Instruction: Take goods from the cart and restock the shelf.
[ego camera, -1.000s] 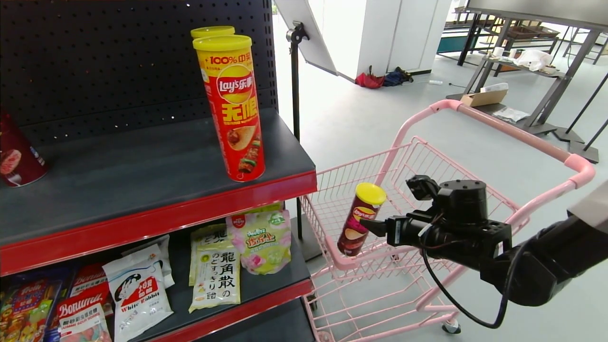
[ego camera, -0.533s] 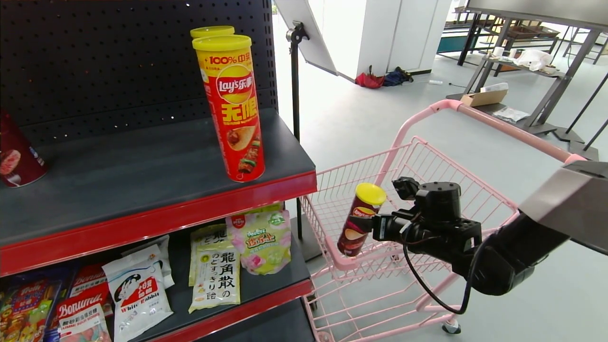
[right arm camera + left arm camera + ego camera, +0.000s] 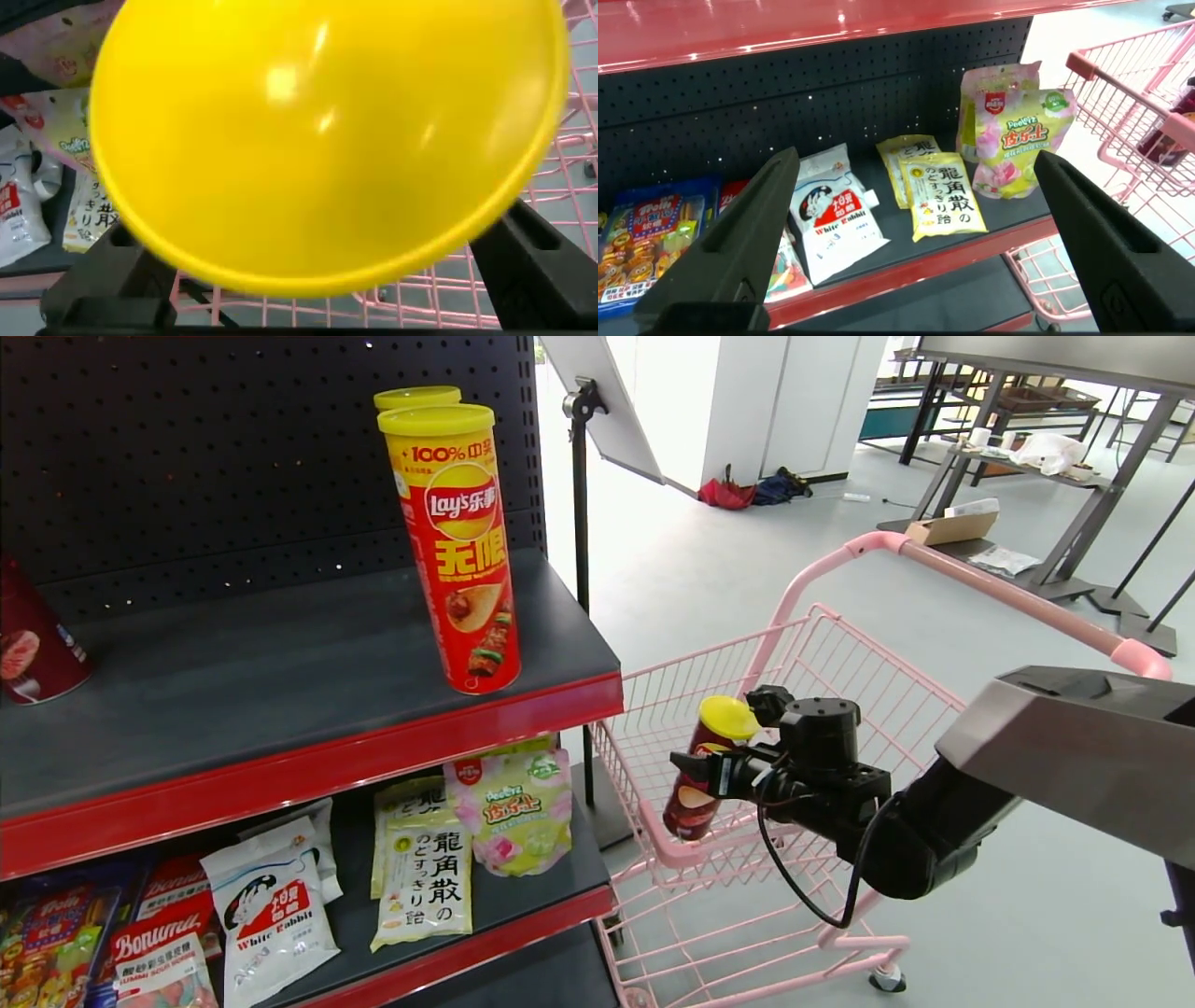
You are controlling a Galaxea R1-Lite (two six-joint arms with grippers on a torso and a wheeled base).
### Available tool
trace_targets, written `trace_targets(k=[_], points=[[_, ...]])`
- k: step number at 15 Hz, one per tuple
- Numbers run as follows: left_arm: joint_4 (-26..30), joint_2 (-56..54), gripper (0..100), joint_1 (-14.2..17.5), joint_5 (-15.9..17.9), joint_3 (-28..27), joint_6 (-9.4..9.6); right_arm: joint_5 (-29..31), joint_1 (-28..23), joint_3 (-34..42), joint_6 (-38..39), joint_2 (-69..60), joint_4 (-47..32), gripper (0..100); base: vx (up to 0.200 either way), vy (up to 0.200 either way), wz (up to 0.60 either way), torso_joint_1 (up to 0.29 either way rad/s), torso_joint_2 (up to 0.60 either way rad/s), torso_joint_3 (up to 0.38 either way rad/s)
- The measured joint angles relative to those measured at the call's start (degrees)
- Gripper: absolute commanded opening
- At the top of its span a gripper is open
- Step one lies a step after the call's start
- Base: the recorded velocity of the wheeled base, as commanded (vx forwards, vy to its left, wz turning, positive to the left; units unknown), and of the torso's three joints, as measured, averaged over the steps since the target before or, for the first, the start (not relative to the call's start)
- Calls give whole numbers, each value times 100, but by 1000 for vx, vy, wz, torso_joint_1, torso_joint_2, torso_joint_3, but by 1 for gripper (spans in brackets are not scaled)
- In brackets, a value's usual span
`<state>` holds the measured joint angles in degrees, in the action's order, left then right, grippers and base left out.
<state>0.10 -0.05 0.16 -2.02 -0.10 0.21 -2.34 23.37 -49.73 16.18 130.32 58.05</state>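
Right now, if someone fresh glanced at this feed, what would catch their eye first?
Probably the tall red chip can with its yellow lid, upright at the front right of the upper shelf. Next, the pink cart beside it, where the right gripper is open around a small dark-red can leaning in the corner nearest the shelf.

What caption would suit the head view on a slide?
Right gripper at a yellow-lidded chip can in the pink cart, beside the snack shelf.
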Motion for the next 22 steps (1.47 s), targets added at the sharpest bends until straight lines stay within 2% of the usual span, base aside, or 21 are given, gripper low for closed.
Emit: trace_targets(k=[2, 3, 6, 11, 14, 18, 22], points=[[0, 0, 100, 0, 2, 0, 4, 57, 52, -115, -1, 110, -5, 100, 0, 0, 0, 0, 0, 0], [0, 0, 100, 0, 2, 0, 4, 115, 79, -156, -6, 155, -2, 0, 0, 0, 0, 0, 0, 0], [-2, 0, 100, 0, 2, 0, 4, 379, 166, -363, 44, 308, 2, 0, 0, 0, 0, 0, 0, 0], [0, 0, 100, 0, -2, 0, 0, 384, 199, -435, 7, 363, 17, 0, 0, 0, 0, 0, 0, 0], [0, 0, 100, 2, 2, 0, 1, 299, 16, -678, -694, -11, -222, 0, 0, 0, 0, 0, 0, 0], [0, 0, 100, -2, 6, 0, 1, 172, -317, -1115, -1306, -1147, -1185, 0, 0, 0, 0, 0, 0, 0], [0, 0, 100, 0, 11, 0, -13, 234, -452, -1254, -1655, -3054, -2625, 0, 0, 0, 0, 0, 0, 0]])
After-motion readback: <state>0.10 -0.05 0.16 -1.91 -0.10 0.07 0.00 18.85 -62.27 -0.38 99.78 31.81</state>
